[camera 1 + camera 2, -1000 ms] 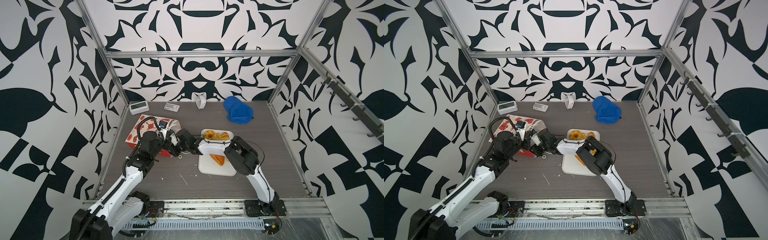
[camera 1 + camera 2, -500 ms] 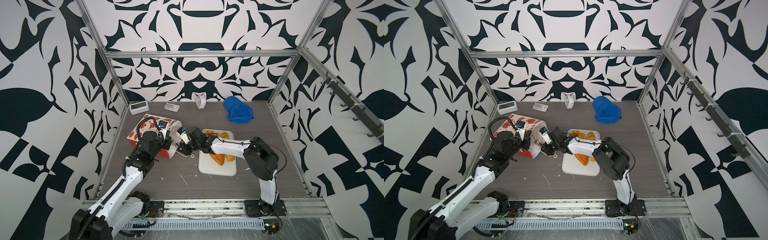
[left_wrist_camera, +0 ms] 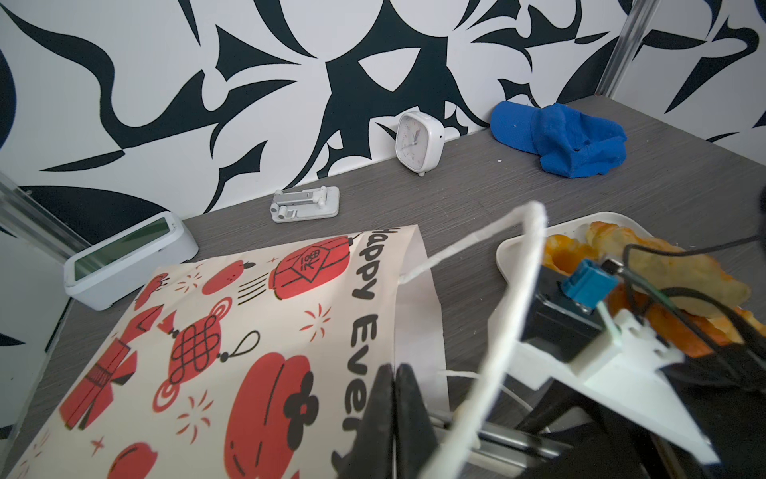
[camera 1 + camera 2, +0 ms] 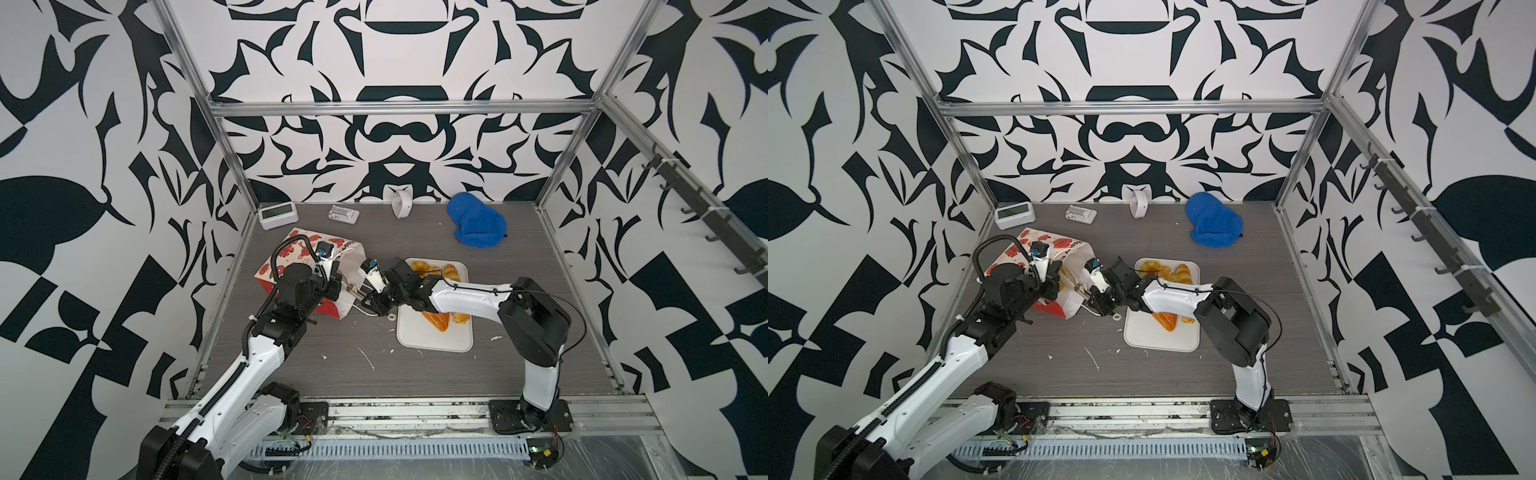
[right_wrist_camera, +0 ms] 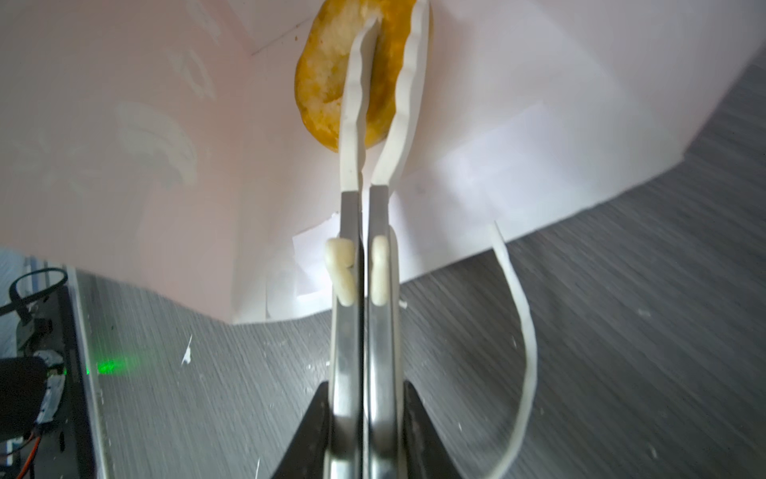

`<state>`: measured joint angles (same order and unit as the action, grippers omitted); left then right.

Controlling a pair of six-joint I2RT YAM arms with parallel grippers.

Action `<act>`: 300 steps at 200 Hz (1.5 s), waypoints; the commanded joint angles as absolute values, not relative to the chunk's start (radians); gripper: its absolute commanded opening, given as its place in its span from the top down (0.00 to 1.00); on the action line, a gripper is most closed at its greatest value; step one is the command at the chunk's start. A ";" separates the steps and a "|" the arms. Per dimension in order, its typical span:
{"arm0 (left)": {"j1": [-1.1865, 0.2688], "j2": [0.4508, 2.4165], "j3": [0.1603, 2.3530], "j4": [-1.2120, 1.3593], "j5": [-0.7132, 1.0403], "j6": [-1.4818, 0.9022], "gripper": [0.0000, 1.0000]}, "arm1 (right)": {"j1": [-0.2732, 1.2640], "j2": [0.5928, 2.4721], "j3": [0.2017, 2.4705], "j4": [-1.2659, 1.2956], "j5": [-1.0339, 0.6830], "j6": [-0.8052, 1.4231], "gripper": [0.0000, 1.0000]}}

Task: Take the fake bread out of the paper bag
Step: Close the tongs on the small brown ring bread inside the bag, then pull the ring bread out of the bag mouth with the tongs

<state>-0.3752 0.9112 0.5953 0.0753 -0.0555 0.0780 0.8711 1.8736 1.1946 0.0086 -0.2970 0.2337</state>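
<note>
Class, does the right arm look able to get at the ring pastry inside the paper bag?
Probably yes: the paper bag lies with its mouth open toward the right gripper, whose fingertips are at the ring pastry, nothing between.

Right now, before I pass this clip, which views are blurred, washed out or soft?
Right wrist view: the grey tabletop looks smeared by motion blur, the inside of the paper bag is washed pale pink, a green glare spot sits at one side; the bread ring is readable. Left wrist view: the near cord handle is soft, the clock crisp. Both top views: evenly lit, sharp.
</note>
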 commanded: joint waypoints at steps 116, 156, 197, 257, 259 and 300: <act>-0.376 0.935 0.588 0.129 -0.103 0.077 0.93 | 0.815 1.526 1.009 -0.049 -0.305 0.219 1.00; -0.376 0.935 0.585 0.133 -0.098 0.074 0.93 | 0.808 1.611 1.021 0.014 -0.344 0.250 1.00; -0.375 0.926 0.584 0.129 -0.102 0.075 0.93 | 0.809 1.631 1.037 0.006 -0.368 0.247 1.00; -0.376 0.938 0.575 0.141 -0.092 0.065 0.93 | 0.810 1.569 0.987 -0.018 -0.385 0.215 0.79; -0.376 0.938 0.575 0.142 -0.092 0.065 0.93 | 0.810 1.567 0.987 -0.018 -0.386 0.214 0.79; -0.375 0.946 0.575 0.147 -0.089 0.067 0.93 | 0.811 1.549 0.978 -0.029 -0.389 0.200 0.68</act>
